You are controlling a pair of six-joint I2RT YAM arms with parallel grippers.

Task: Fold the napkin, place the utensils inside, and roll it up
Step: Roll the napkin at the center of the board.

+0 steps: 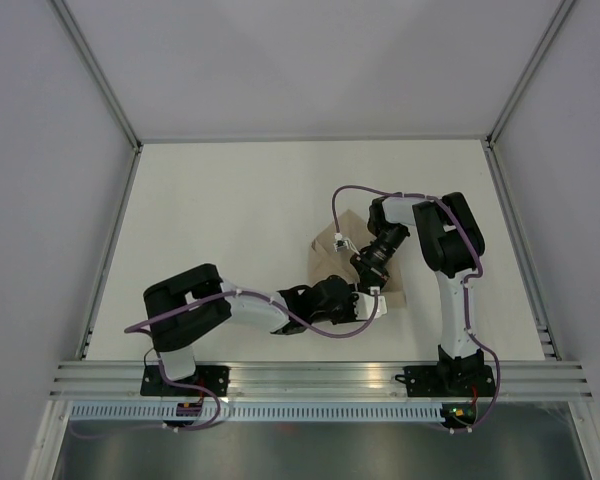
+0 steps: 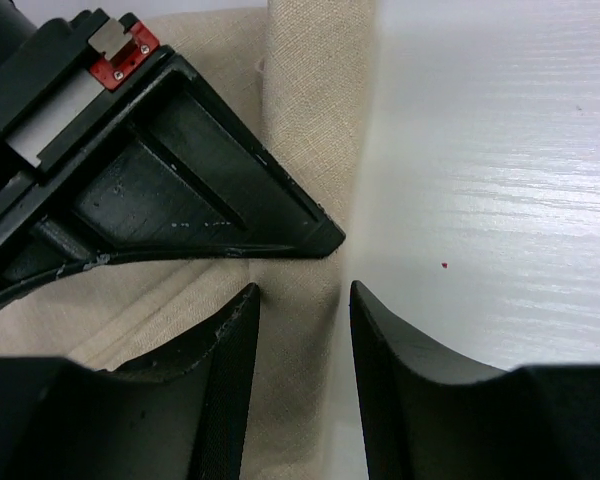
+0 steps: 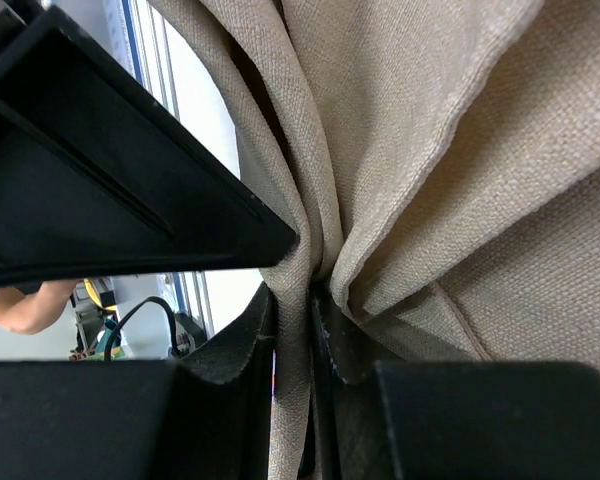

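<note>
Napkin (image 1: 327, 263): beige cloth, bunched and creased, on the white worktop (image 1: 230, 200) right of centre, toward the near edge. In the top view both arm tips cover much of it, so we see only its far-left part and a strip on the right.

Right wrist view: the cloth gathers into deep pleats that fan out from a single pinch point. The right pincer (image 3: 292, 305) is closed tight on that gathered bunch, with fabric squeezed between the two fingers and no gap showing.

Left wrist view: a folded band of the napkin runs along the worktop and passes between the fingers of the left pincer (image 2: 302, 295). Its fingers stand apart, astride the band's edge. A sliver of bare worktop shows beside the right-hand finger, and we see no clamping. The black body of the other pincer sits just ahead, over the cloth.

Top view: the two pincers meet close together over the napkin's near-right part, the left arm reaching in low from the left and the right arm bending back over from the far side.
</note>
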